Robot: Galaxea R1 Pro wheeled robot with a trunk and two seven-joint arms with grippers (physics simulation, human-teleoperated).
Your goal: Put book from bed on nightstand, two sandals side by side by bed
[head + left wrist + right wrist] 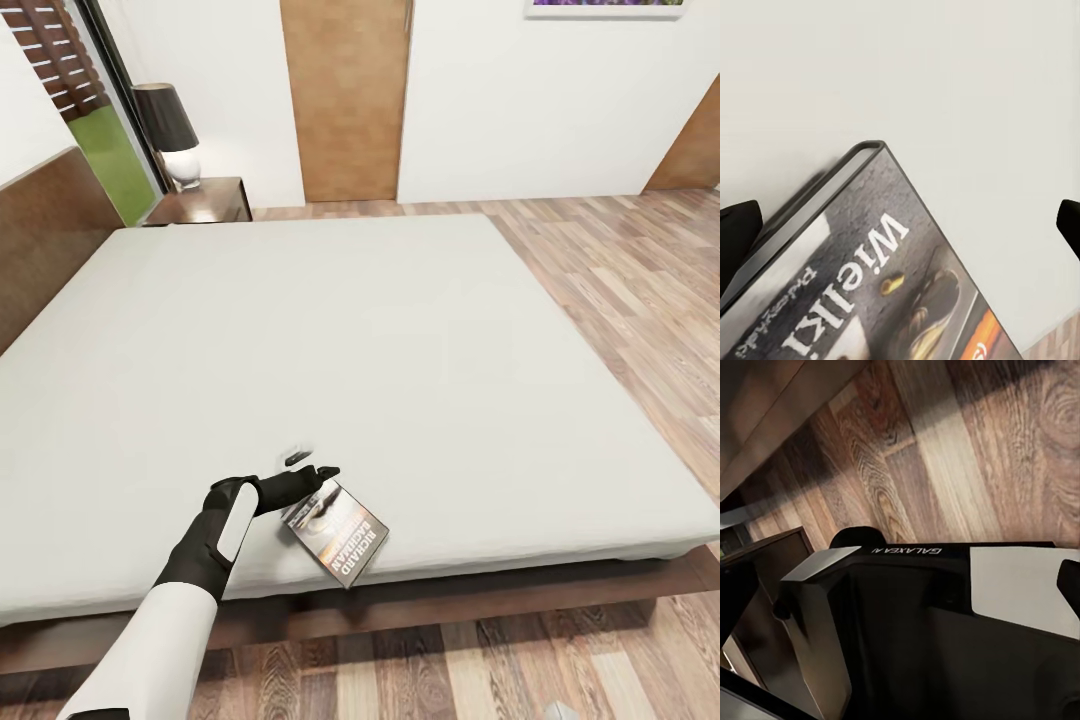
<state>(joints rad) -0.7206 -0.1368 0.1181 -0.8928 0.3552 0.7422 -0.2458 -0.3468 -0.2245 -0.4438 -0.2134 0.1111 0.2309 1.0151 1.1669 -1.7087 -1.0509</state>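
The book (340, 540), grey cover with an orange band, lies at the near edge of the bed's white mattress (330, 350); one corner reaches just past the edge. My left gripper (312, 468) is open right over the book's far corner. In the left wrist view the book (877, 292) lies between and below the two black fingertips (739, 232), which stand far apart and do not touch it. My right gripper (900, 585) hangs open over the wooden floor beside the robot's own base. A nightstand (205, 200) stands at the bed's far left corner. The sandals are out of view.
A lamp (172, 135) with a dark shade stands on the nightstand. The brown headboard (45, 235) runs along the left. A wooden door (345, 100) is in the far wall. Wood floor (630, 290) lies to the right of the bed and in front of its dark frame (450, 600).
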